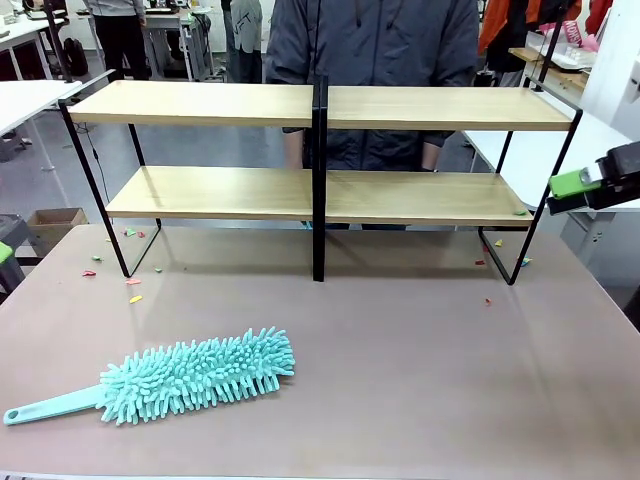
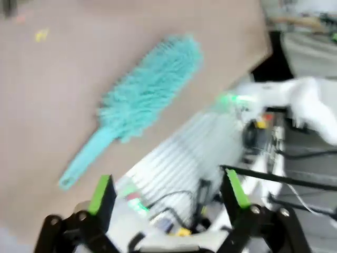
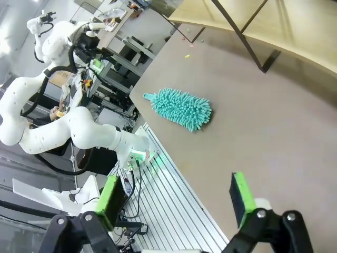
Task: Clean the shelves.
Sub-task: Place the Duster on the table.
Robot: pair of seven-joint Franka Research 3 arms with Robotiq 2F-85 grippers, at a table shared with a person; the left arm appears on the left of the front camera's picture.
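Shelves of light wood in black frame, both pincers spread, empty.

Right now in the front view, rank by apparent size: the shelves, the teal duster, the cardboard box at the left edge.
1. The shelves, by far the largest, spanning most of the picture.
2. The teal duster, though it lies nearer the camera, which flatters it.
3. The cardboard box, smallest as seen; it sits farther back and is partly hidden, so its true size is unsure.

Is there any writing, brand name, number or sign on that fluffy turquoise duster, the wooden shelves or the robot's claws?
No readable text anywhere.
Duster: plain, no print.
Shelves: bare wood, black frame, no label.
Left gripper and right gripper: no lettering visible.
Background clutter: too small and blurred to read.
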